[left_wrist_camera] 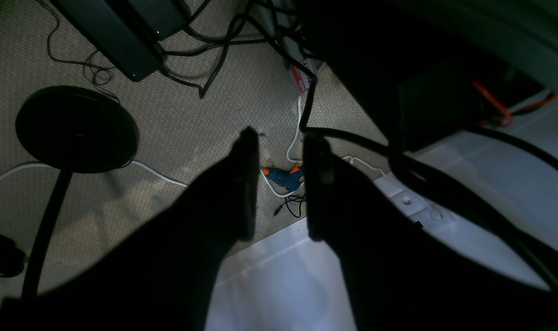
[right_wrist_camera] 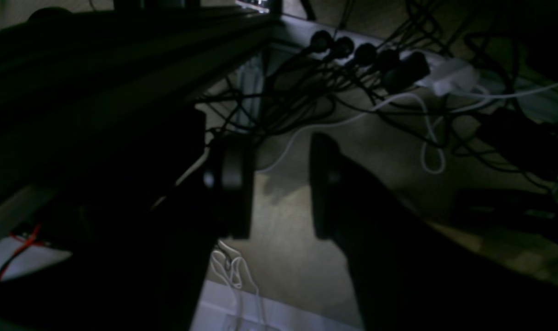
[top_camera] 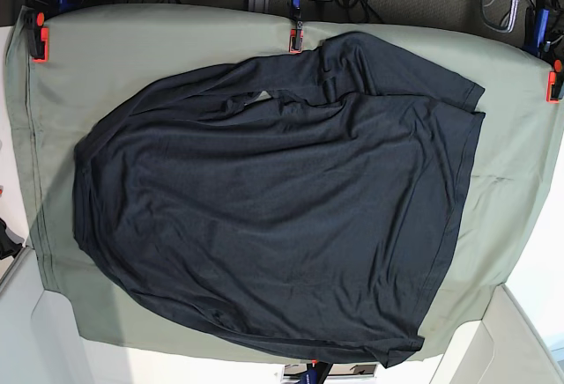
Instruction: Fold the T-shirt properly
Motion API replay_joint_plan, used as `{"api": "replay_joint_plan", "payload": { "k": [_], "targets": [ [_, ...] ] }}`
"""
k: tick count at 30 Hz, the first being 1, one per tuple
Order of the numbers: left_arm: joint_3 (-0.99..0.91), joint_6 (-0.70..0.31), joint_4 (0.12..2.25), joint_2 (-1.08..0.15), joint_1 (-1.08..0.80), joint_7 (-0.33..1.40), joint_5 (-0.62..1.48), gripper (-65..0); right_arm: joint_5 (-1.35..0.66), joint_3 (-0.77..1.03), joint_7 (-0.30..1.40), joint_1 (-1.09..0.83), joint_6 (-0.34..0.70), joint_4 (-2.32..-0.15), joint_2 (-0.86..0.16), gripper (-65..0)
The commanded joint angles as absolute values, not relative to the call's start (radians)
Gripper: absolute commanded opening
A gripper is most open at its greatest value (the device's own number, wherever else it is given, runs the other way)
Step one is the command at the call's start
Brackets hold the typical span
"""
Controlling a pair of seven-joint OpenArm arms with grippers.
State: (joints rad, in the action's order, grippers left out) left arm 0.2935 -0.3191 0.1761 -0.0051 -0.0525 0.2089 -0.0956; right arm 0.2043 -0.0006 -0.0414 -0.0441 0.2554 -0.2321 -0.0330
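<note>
Lying spread, T-shirt (top_camera: pixel 282 217), both hands parted

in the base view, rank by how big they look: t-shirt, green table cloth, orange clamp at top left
1. green table cloth, largest; it shows on every side of the shirt
2. T-shirt
3. orange clamp, by far the smallest

Dim wrist views, bright base view
</note>
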Motion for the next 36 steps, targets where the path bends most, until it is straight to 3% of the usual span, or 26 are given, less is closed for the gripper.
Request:
{"api": "replay_joint_plan", "payload": {
  "k": [1,15,29,36],
  "targets": [
    [0.295,-0.329,0.180,-0.001,-0.056,0.205,-0.094,-45.1,0.210,-0.002,-0.052,-0.048,0.269,-0.239,-0.036,-43.7],
    [0.295,-0.329,0.181,-0.001,-0.067,0.205,-0.094,-45.1,0.210,-0.002,-0.052,-0.054,0.269,-0.239,-0.036,-43.7],
    [0.295,-0.329,0.194,-0.006,-0.165,0.058,-0.077,-45.1,0.210,-0.002,-0.052,-0.141,0.269,-0.266,-0.077,-43.7],
    [0.292,-0.410,0.419,-0.082,-0.300,0.048,-0.012,-45.2,0.209,-0.002,-0.052,-0.271,0.327,-0.427,-0.140,-43.8]
  ]
}}
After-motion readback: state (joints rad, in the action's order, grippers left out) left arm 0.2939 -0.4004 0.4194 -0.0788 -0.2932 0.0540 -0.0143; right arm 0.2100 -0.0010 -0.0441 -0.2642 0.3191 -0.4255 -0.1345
